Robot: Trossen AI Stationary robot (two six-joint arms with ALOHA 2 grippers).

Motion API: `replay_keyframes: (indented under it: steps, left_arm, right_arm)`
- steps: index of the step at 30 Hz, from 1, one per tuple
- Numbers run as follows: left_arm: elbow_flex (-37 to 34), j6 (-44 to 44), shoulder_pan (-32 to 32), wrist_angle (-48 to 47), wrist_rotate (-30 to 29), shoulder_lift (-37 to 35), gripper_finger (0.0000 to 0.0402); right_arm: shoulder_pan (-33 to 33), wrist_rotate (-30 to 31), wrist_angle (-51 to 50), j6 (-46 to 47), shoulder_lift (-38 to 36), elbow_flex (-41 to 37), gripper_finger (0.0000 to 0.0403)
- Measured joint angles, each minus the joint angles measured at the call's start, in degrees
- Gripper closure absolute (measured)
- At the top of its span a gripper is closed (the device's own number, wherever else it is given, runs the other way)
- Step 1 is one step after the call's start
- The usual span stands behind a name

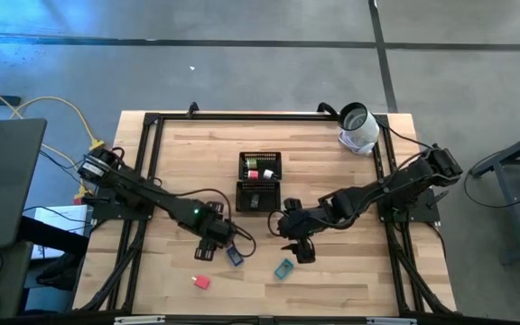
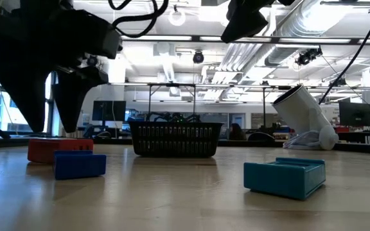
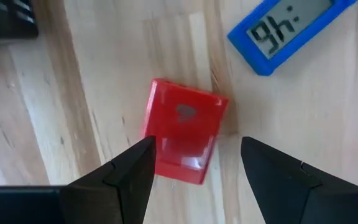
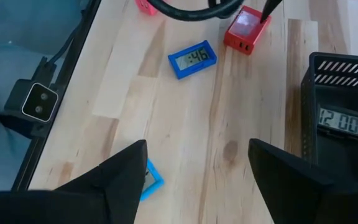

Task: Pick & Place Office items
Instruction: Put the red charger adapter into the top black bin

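My left gripper (image 3: 194, 165) (image 1: 211, 246) is open and hangs just above a small red block (image 3: 182, 127) (image 2: 60, 149) (image 4: 244, 30), one finger on each side, without touching it. A blue clock (image 3: 288, 31) (image 1: 234, 256) (image 2: 79, 165) (image 4: 192, 58) lies flat beside the block. My right gripper (image 4: 194, 168) (image 1: 301, 250) is open over bare wood, near a teal piece (image 1: 283, 269) (image 2: 284, 176) (image 4: 151, 177). A pink-red piece (image 1: 201, 283) lies by the near edge. The black mesh tray (image 1: 260, 209) (image 2: 175, 138) holds red-and-white and green pieces (image 1: 260, 171) and a black clock (image 4: 339, 121).
A white-and-grey roll (image 1: 357, 129) (image 2: 304, 119) leans at the table's far right corner. A black frame (image 1: 152, 144) runs round the tabletop. Cables trail off the left arm toward the left edge. Bare wood lies between the tray and the loose pieces.
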Motion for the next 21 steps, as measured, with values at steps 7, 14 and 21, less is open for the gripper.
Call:
replay_keyframes:
  steps: [7,14,21]
  left_arm:
    - [0.02,1.24,-0.62,0.68,-0.93,0.00,0.0175]
    - [0.02,0.32,-0.47,1.05,-0.93,0.00,0.0175]
    - [0.02,-2.61,0.01,1.02,-0.60,0.00,0.0144]
  right_arm:
    - [0.00,-0.02,-0.02,0.00,0.00,0.00,0.0135]
    - [0.00,-0.04,-0.03,0.20,0.01,-0.02,0.0135]
    - [0.00,-0.04,-0.04,0.20,0.02,-0.02,0.0135]
